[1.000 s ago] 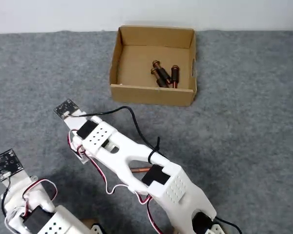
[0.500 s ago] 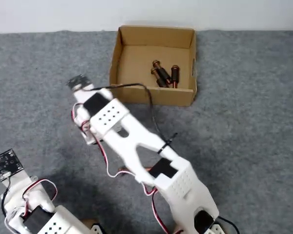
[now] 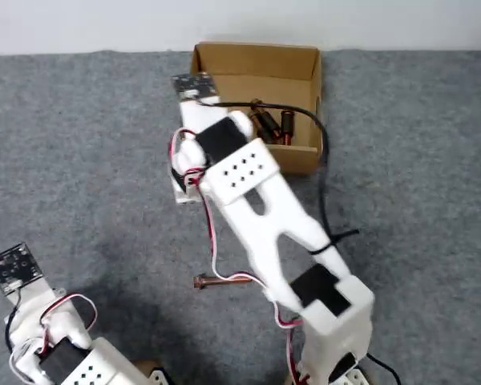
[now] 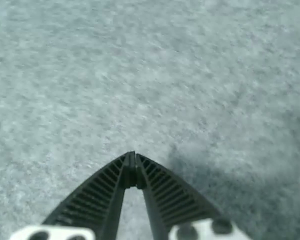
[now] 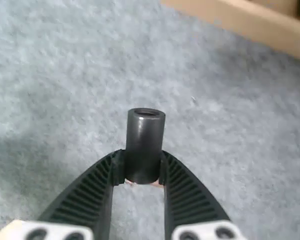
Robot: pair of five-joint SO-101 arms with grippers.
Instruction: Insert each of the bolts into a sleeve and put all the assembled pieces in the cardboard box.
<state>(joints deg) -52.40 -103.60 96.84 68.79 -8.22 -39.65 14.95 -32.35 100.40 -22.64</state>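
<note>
While our left gripper point(image 4: 135, 167) hangs with its fingers pressed together on nothing above the grey carpet point(image 4: 190, 75), our right gripper point(image 5: 140, 169) is clamped around a black sleeve point(image 5: 145, 140). The sleeve stands upright between the fingers, its open bore facing the wrist camera.

From the high view, the right arm point(image 3: 264, 208) stretches from 6 o'clock toward 12 o'clock. Its wrist is over the near-left corner of the cardboard box point(image 3: 256, 60), which sits at 12 o'clock on the table. Assembled pieces point(image 3: 276, 122) lie inside the box against its near wall; a cable crosses them, so we cannot count them. 1 bolt point(image 3: 224, 280) lies flat on the carpet at 6 o'clock, with 1 end hidden under the right arm. The left arm point(image 3: 48, 337) sits at 7 o'clock, well apart from the box.
</note>
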